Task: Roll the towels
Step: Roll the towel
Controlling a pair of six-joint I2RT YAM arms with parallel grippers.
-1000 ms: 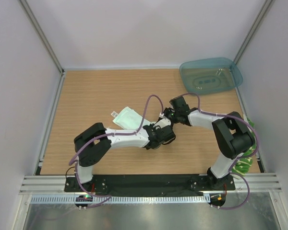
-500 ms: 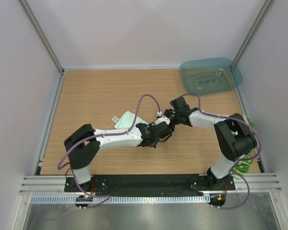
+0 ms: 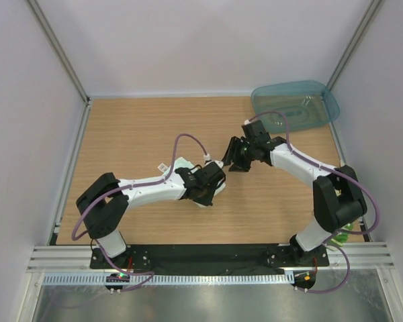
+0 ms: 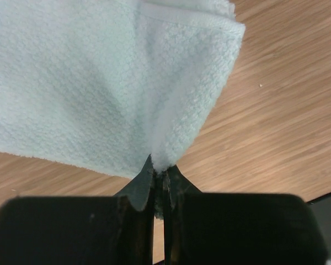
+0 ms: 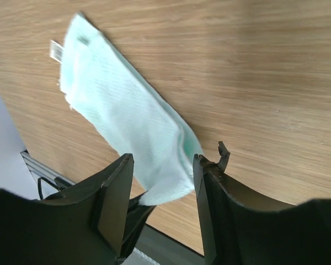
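Observation:
The pale mint-white towel (image 4: 94, 77) lies folded on the wooden table, mostly under the left arm in the top view (image 3: 180, 164). My left gripper (image 4: 159, 165) is shut on one corner of it, and the cloth bunches up into the jaws. In the top view that left gripper (image 3: 211, 186) sits at the towel's right end. My right gripper (image 3: 234, 159) stands open just up and right of it. In the right wrist view the right gripper (image 5: 163, 165) holds nothing, and the towel (image 5: 121, 116) stretches away beyond its fingers. A cloth with green marks (image 3: 340, 233) peeks out by the right arm's base.
A translucent teal plastic tray (image 3: 329, 107) stands at the table's back right corner. White walls with metal posts enclose the table on three sides. A black base rail runs along the near edge.
The right gripper has opened, let go of the towel and drawn back up and to the right. The left gripper closed on the towel's corner and shifted slightly nearer with it.

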